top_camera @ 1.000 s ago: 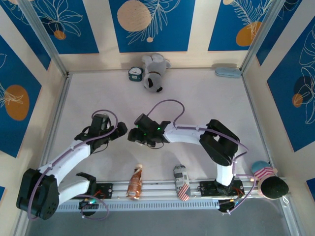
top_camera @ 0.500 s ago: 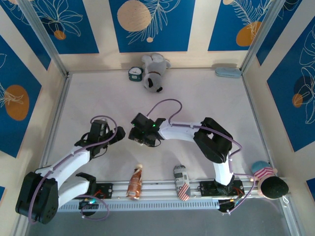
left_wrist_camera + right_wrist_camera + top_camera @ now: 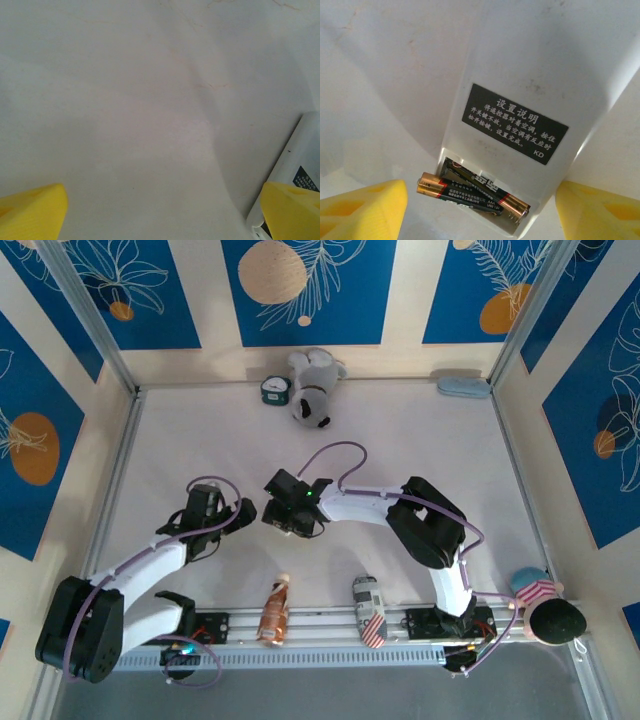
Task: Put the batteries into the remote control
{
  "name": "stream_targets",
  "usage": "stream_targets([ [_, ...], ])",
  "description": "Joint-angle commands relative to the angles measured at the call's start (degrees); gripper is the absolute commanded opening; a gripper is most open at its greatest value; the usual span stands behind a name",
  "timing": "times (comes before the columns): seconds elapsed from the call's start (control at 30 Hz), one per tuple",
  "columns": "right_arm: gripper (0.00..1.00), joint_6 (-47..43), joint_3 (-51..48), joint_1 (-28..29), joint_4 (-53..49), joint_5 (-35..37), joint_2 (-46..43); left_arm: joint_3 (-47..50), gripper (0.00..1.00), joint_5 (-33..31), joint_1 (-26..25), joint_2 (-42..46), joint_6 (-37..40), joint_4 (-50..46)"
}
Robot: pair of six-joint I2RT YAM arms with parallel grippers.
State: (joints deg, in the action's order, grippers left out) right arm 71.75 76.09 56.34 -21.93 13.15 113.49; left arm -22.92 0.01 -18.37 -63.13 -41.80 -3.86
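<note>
The remote control [image 3: 520,65] lies back-up on the table, white with a black label, its battery bay uncovered. Two batteries [image 3: 470,192], dark with coppery ends, are in the bay. One lies in its slot; the other rests askew on top, its end poking past the bay's left edge. My right gripper [image 3: 482,210] is open, its yellow fingers [image 3: 370,207] standing either side of the remote's bay end. My left gripper [image 3: 162,212] is open over bare table, with the remote's edge [image 3: 300,160] beside its right finger. In the top view the left gripper [image 3: 243,512] and right gripper [image 3: 283,510] nearly face each other.
A plush toy [image 3: 313,388], a small clock [image 3: 273,391] and a pale blue case [image 3: 463,387] sit along the back wall. An orange bottle [image 3: 274,610] and a can [image 3: 368,610] lie by the near rail. Walls close in left and right.
The left gripper came down slightly. The right gripper turned a little, and its jaws narrowed somewhat around the remote.
</note>
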Motion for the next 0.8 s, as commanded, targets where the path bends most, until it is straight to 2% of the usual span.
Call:
stream_targets([
  [0.0, 0.78, 1.3, 0.9, -0.5, -0.7, 0.4, 1.1, 0.5, 0.98, 0.8, 0.8, -0.2, 0.5, 1.4],
  [0.5, 0.73, 1.7, 0.4, -0.9, 0.1, -0.7, 1.7, 0.5, 0.98, 1.1, 0.8, -0.4, 0.5, 1.6],
  [0.77, 0.67, 1.3, 0.6, -0.6, -0.3, -0.8, 2.0, 0.6, 0.98, 1.3, 0.8, -0.4, 0.6, 1.6],
])
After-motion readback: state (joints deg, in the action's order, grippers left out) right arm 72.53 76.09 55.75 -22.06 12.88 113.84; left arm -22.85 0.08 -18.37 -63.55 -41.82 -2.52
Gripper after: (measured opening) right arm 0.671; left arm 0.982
